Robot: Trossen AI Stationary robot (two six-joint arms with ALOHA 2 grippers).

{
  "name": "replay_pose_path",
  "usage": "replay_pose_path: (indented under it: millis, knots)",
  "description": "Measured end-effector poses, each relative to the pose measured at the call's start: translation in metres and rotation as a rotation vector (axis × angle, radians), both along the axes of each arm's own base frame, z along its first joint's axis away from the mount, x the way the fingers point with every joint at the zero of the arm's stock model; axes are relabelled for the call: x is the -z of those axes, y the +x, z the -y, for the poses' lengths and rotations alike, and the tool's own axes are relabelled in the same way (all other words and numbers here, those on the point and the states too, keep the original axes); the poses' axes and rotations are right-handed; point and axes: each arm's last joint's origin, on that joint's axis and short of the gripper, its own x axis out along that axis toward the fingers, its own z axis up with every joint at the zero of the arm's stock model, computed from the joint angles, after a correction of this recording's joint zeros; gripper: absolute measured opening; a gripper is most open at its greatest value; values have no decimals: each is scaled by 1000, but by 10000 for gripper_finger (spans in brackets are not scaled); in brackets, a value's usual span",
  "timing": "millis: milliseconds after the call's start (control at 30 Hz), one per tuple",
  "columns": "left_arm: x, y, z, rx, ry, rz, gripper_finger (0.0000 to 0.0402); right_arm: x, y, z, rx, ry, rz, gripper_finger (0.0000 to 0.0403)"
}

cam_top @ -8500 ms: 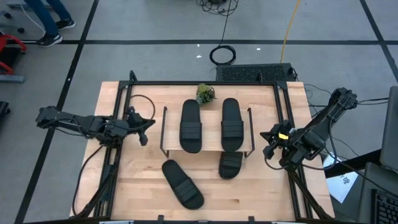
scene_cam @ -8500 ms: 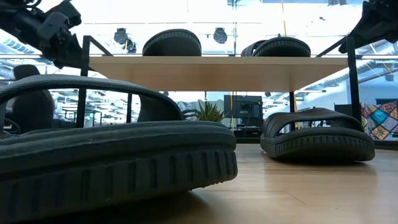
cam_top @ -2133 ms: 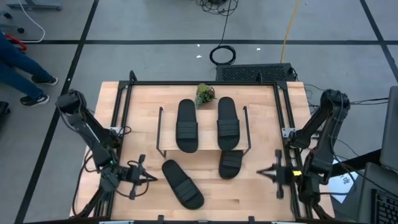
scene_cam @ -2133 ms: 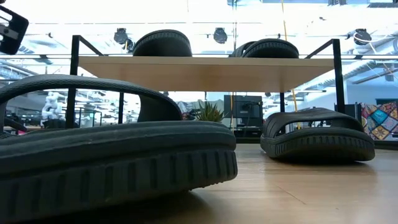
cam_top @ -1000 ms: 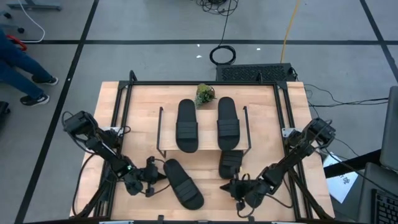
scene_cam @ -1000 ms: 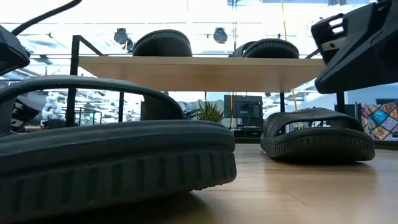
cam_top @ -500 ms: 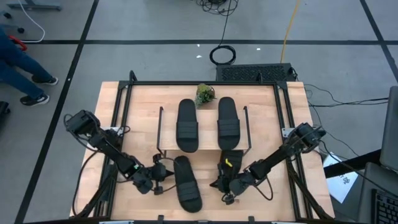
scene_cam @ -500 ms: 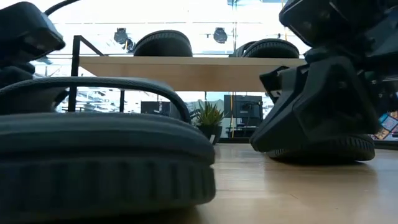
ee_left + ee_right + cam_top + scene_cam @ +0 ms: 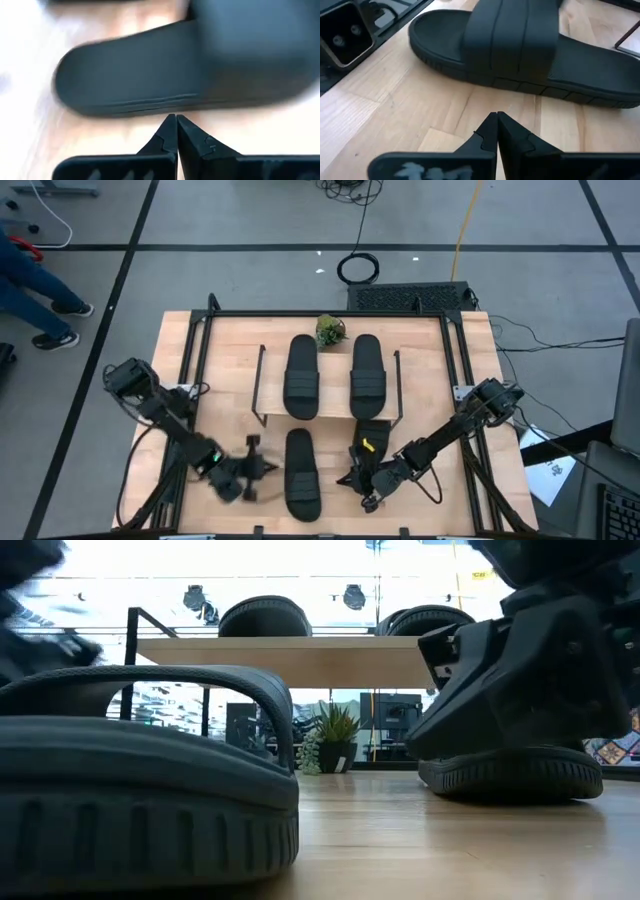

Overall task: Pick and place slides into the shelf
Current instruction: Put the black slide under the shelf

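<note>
Two black slides (image 9: 302, 377) (image 9: 367, 377) lie on the top board of the small wooden shelf (image 9: 335, 408). A third slide (image 9: 300, 473) lies sole-down on the table in front of the shelf, lengthwise toward it. The fourth slide (image 9: 371, 435) sits half under the shelf. My left gripper (image 9: 265, 470), shut, is at the third slide's left side, at its sole edge (image 9: 165, 107). My right gripper (image 9: 345, 477), shut, stands on that slide's right, with bare wood between its tips (image 9: 496, 117) and the slide (image 9: 520, 50). My left gripper points slantwise down from the table's left at the side wall (image 9: 170, 111) of the third slide's sole, its shut tips across the slide's length. I cannot tell whether they touch it. The slide lies flat on the table.
A small potted plant (image 9: 329, 330) stands behind the shelf at the far edge. The black table frame (image 9: 455, 370) runs along both sides. My right arm lies low over the table near the fourth slide (image 9: 520, 778). A person's legs (image 9: 35, 290) show on the floor, far left.
My left gripper moved right against the loose slide, and the slide turned from slanting to lengthwise toward the shelf, sliding a little to the right. My right gripper swept left along the near edge and stopped beside that slide.
</note>
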Motion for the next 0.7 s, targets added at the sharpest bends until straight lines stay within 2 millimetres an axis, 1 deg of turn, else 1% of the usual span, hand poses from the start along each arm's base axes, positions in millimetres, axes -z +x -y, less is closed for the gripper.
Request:
replay_pose_path:
  millis: [100,167,233,267,333,400,467,533,567,633,700]
  knots:
    - [-23,-10,34,52,61,-7,0,-5,-6,-5,-28,-25,-3,0]
    - [-43,-14,57,72,77,14,0,-16,-13,-9,-38,-48,6,0]
    - [-57,-12,77,93,119,40,0,-31,-21,-14,-73,-59,23,0]
    - [-61,-10,85,103,160,41,0,-39,-26,-17,-96,-64,36,0]
    - [-61,3,98,120,231,18,0,-56,-38,-21,-145,-59,89,0]
    - [-56,16,104,111,310,-38,1,-71,-50,-24,-198,-37,174,0]
    - [-48,29,106,84,390,-120,0,-82,-64,-23,-298,-5,260,0]
    - [-40,38,104,35,448,-214,2,-90,-76,-17,-394,42,363,0]
    - [-39,41,102,5,463,-259,4,-94,-81,-13,-406,60,414,0]
    - [-41,50,101,-61,435,-312,14,-97,-91,-4,-392,93,475,0]
    - [-48,53,99,-106,423,-337,30,-93,-97,6,-378,103,482,0]
